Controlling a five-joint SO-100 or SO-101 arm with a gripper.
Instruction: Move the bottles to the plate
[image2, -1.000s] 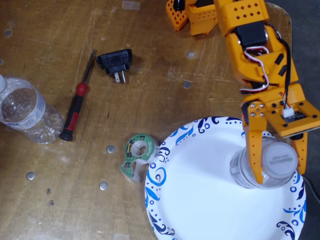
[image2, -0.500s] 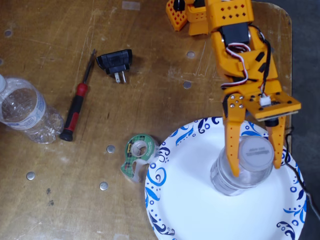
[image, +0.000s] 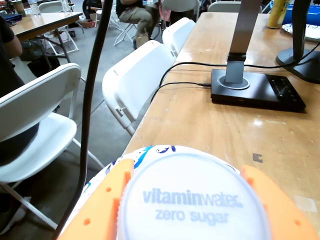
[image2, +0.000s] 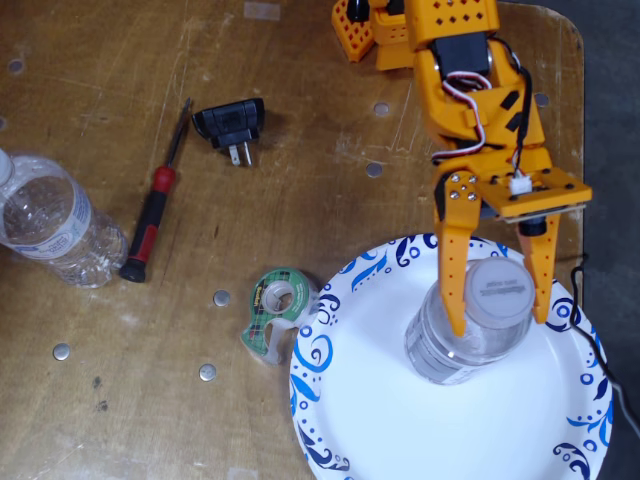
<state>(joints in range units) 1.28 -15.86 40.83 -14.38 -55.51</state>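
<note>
second bottle (image2: 55, 225) off plate (image2: 350, 420), fixed view only

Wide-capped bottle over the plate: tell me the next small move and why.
Probably open the pincer and lift clear. In the fixed view the wide-capped bottle already stands upright on the plate, with the orange fingers on either side of its cap. The crinkled bottle still stands on the table at the left edge, beside the screwdriver, so it would come next.
</note>
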